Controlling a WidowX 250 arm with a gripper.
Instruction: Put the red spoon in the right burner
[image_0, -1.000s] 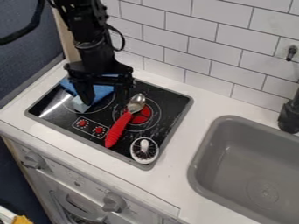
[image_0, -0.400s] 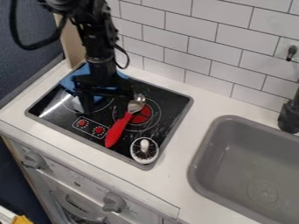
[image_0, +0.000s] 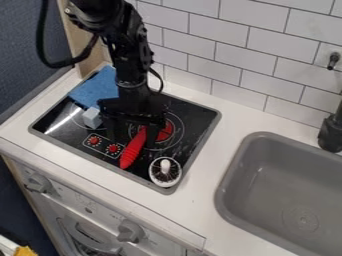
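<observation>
While the claw (image_0: 132, 138) hangs open over the spoon (image_0: 133, 151), it should centre squarely and lower straight before closing gently.

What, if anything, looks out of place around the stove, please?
A blue fabric cloth lies across the left edge of the shiny black cooktop, and a small pale block sits beside it. Neither seems to belong on a cooking surface, so both look odd. No breakage stands out.

The red spoon (image_0: 133, 150) lies slantwise, ribbed handle partly over the right burner (image_0: 167, 131), bowl hidden; the burner is ringed, red-centred.
</observation>
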